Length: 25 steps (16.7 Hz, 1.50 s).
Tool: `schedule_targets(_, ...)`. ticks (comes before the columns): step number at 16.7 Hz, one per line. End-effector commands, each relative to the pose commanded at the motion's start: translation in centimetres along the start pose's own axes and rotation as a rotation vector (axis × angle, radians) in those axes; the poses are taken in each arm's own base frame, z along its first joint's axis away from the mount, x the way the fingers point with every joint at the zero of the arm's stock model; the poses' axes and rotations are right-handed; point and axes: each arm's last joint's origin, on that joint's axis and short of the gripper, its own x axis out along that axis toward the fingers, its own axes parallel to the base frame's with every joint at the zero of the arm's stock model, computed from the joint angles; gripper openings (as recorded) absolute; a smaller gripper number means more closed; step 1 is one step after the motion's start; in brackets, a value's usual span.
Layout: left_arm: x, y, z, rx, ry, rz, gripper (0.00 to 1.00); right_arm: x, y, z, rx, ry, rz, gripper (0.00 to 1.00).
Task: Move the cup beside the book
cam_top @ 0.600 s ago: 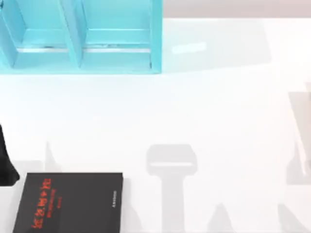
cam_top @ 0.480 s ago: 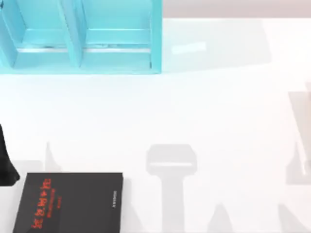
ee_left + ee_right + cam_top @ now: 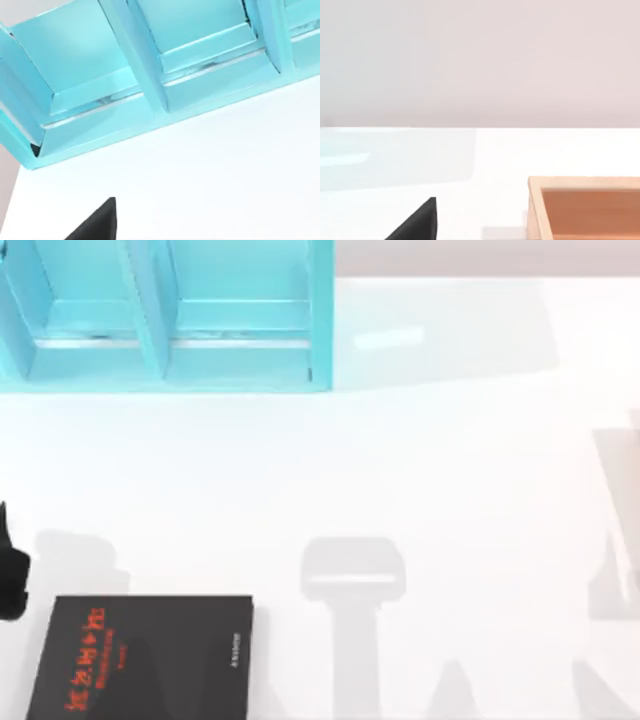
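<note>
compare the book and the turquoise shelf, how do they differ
The book is black with red-orange lettering; the shelf is plain turquoise. The book lies flat as one closed slab; the shelf is open, split by dividers into compartments. In the top view the book sits at the near edge, the shelf at the far edge. Both are on the table's left side, apart from each other.
</note>
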Motion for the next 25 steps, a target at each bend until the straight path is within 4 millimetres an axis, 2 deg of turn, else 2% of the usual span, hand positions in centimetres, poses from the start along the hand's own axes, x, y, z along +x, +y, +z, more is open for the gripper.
schedule_targets(3,1.9,1.2,2.2,0.294,0.236,-0.104,1.0,0.0,0.0,0.0,0.0,0.0,0.0,1.0)
schedule_targets(6,5.0,2.6,3.5,0.588,0.472,-0.296,1.0,0.0,0.0,0.0,0.0,0.0,0.0,1.0)
schedule_targets(10,8.8,5.3,3.6,0.861,0.682,-0.617,1.0,0.0,0.0,0.0,0.0,0.0,0.0,1.0)
schedule_targets(13,10.4,8.0,3.2,0.965,0.749,-0.827,1.0,0.0,0.0,0.0,0.0,0.0,0.0,1.0)
schedule_targets(16,11.1,10.9,2.6,1.021,0.762,-0.989,1.0,0.0,0.0,0.0,0.0,0.0,0.0,1.0)
schedule_targets(20,10.5,14.4,2.1,1.049,0.744,-1.093,1.0,0.0,0.0,0.0,0.0,0.0,0.0,1.0)
schedule_targets(23,10.0,15.8,1.9,1.053,0.734,-1.114,1.0,0.0,0.0,0.0,0.0,0.0,0.0,1.0)
schedule_targets(25,9.9,16.0,1.9,1.054,0.733,-1.117,1.0,0.0,0.0,0.0,0.0,0.0,0.0,1.0)
